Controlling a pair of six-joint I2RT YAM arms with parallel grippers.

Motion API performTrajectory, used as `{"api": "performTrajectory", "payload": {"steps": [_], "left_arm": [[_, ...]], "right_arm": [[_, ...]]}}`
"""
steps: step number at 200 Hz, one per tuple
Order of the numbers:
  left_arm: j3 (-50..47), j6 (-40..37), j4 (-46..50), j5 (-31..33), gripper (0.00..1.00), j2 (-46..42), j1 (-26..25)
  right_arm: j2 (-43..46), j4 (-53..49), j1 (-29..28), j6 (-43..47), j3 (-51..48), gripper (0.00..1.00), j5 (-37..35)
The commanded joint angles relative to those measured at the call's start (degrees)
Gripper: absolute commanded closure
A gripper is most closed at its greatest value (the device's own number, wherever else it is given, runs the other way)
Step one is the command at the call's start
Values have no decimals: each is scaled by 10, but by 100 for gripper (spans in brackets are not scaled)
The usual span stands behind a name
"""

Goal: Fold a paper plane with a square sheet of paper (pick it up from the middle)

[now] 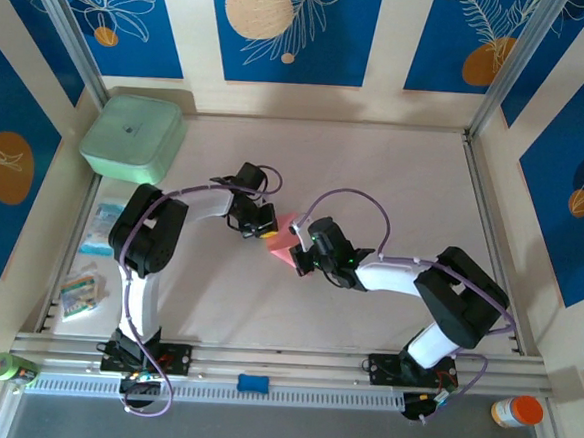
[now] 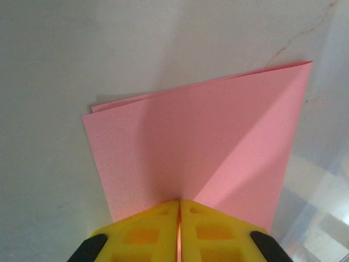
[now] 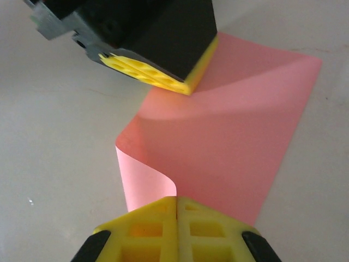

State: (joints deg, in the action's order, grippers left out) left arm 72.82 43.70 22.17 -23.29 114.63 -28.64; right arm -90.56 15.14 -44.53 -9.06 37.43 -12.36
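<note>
Your left gripper (image 1: 267,229) is closed on the square sheet of paper (image 1: 282,243). In the left wrist view the two yellow fingers (image 2: 147,232) meet with only a thin pink line in the seam between them. The sheet (image 2: 207,147) fans out straight ahead of that gripper (image 2: 179,210). It is folded: a second layer peeks out along the edge farthest from the fingers, on their left side. One sharp corner points away to the upper right of the fingers.

Your right gripper (image 1: 297,251) is closed on the same sheet from the opposite side. In the right wrist view its yellow fingers (image 3: 207,234) are pressed together on the sheet's near edge (image 3: 229,158). Just ahead of these fingers and slightly to their left, the paper's edge curls up off the counter (image 3: 65,153). Directly across from this gripper (image 3: 176,204), the left gripper (image 3: 185,82) comes down onto the far part of the sheet, its yellow pad touching the pink surface.

From above, the two grippers face each other with the pink sheet between their tips, over the middle of the counter (image 1: 395,186).

Well away behind your left gripper, toward the far left corner, sits a mint-green box (image 1: 132,138). Two small printed packets (image 1: 99,228) lie along the left edge, outboard of the left arm, apart from the sheet. A small blue object (image 1: 252,383) rests on the rail between the two arm bases.
</note>
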Motion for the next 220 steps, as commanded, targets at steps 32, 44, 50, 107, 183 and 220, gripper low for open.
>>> {"api": "performTrajectory", "payload": {"steps": [32, 44, 50, 107, 183, 220], "left_arm": [[12, -27, 41, 13, 91, 26, -8], [13, -28, 41, 12, 91, 27, -8], [14, -29, 42, 12, 91, 28, -8], [24, -44, 48, 8, 91, 34, -8], [30, -56, 53, 5, 91, 40, -7], [33, -58, 53, 3, 91, 41, -9]], "right_arm": [[-23, -56, 5, -36, 32, 100, -42], [-28, -61, 5, -41, 36, 100, -45], [-29, -63, 6, -42, 38, 100, -44], [-45, -81, 7, -43, 57, 100, -55], [-56, -98, 9, -47, 68, 100, -66], [-61, -104, 8, -47, 73, 100, -68]]}}
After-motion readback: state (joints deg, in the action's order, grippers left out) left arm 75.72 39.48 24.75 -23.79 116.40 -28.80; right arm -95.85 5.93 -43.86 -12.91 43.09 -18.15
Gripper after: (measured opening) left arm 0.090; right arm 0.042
